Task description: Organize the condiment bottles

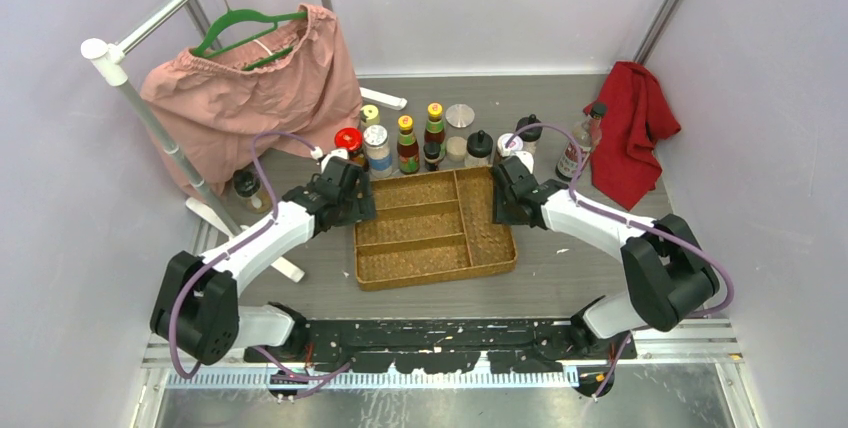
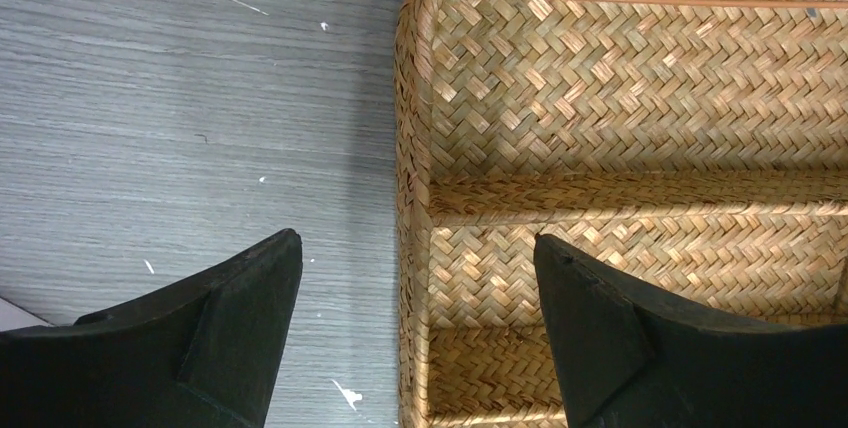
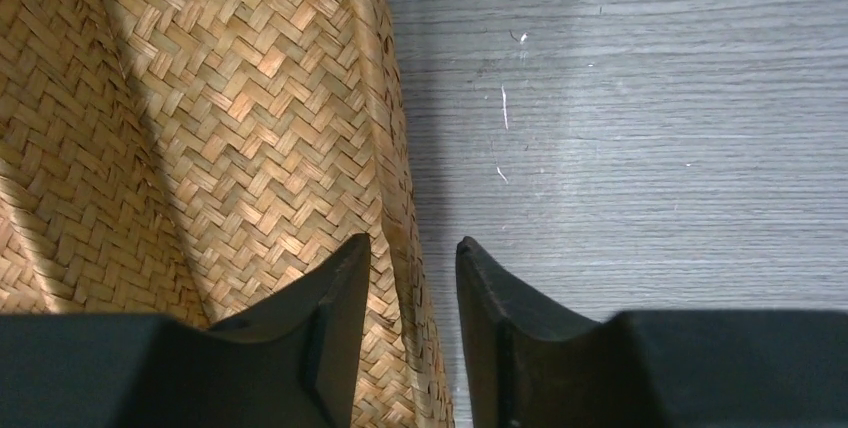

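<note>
The condiment bottles stand in a row behind the tan woven tray (image 1: 415, 220): a red-lidded jar (image 1: 348, 140), yellow-capped dark sauce bottles (image 1: 406, 143), a black-capped bottle (image 1: 479, 148) and clear shakers (image 1: 459, 128). One dark-lidded jar (image 1: 246, 186) stands apart at the left. My left gripper (image 1: 358, 203) is wide open, its fingers straddling the tray's left wall (image 2: 412, 148), and holds nothing (image 2: 417, 236). My right gripper (image 1: 500, 198) straddles the tray's right wall (image 3: 395, 148) with a narrow opening (image 3: 413, 240), and a gap shows beside the outer finger. No bottle shows in either wrist view.
A pink garment (image 1: 250, 88) hangs on a green hanger from a white rack (image 1: 150, 118) at the back left. The rack's foot (image 1: 250, 238) lies beside my left arm. A red cloth (image 1: 630, 128) lies at the back right, with a bottle (image 1: 575, 153) next to it.
</note>
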